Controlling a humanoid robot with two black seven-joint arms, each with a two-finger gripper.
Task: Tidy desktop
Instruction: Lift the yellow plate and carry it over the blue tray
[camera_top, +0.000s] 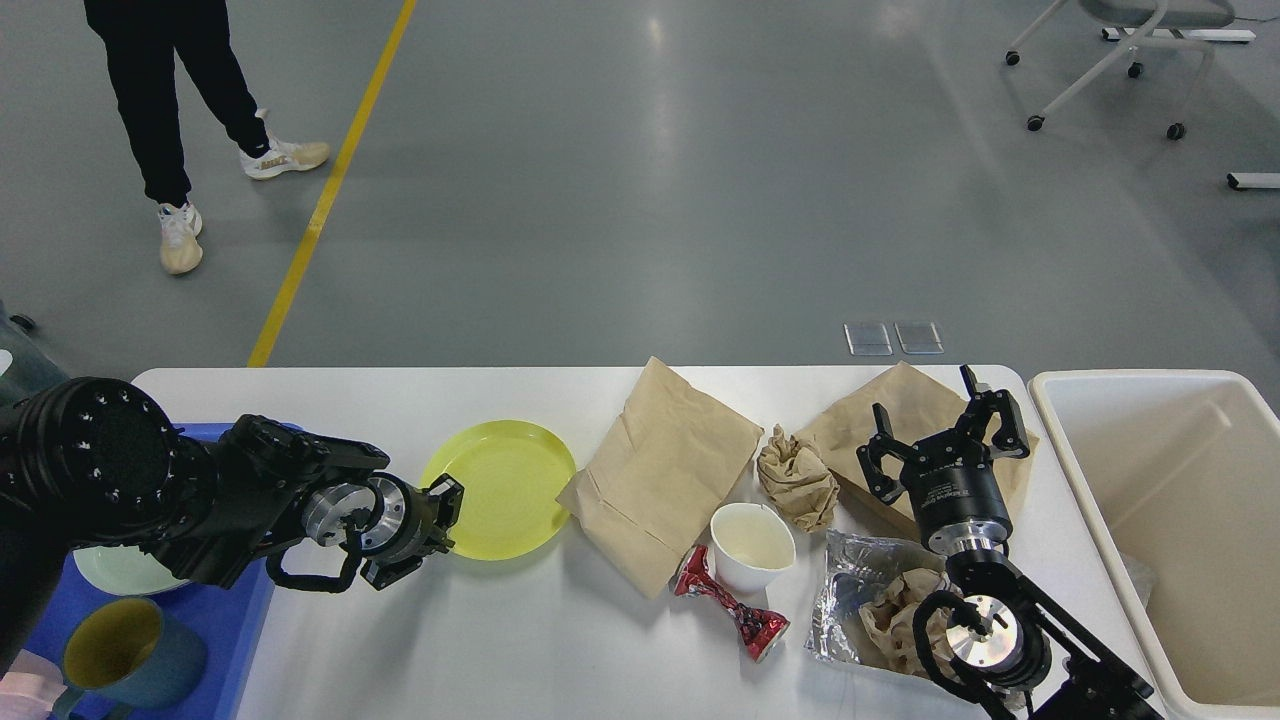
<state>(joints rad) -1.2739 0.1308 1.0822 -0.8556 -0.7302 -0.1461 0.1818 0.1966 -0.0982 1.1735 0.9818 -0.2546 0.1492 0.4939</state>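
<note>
Desktop (480, 640), white and round-cornered, runs across the lower half of the head view and carries clutter from end to end.

At the far left, a blue tray (235, 650) holds a blue mug (135, 655) with a yellow inside and a pale plate (120, 575). The left gripper (445, 520) sits at the near-left rim of the yellow plate (505, 490); whether its fingers clasp the rim cannot be told from this angle.

Judged step: take the yellow plate to the tray. Recommended practice:
- Confirm that both fingers bracket the rim before lifting.
- Keep the plate level; a thin rim hold may let it pivot.
- Lift clear of the tray wall, then set it down away from the mug.
- Note that the plate's right edge lies close to the flat paper bag (660, 480); draw away leftward to avoid dragging it.

Further right lie a crushed red can (730, 610), a white paper cup (752, 545), a crumpled paper ball (797, 478), a second paper bag (905, 410) and a foil wrapper (850, 590). The right gripper (945, 440) hovers over that bag, fingers spread wide, holding nothing. A cream bin (1160, 500) stands at the right end.
</note>
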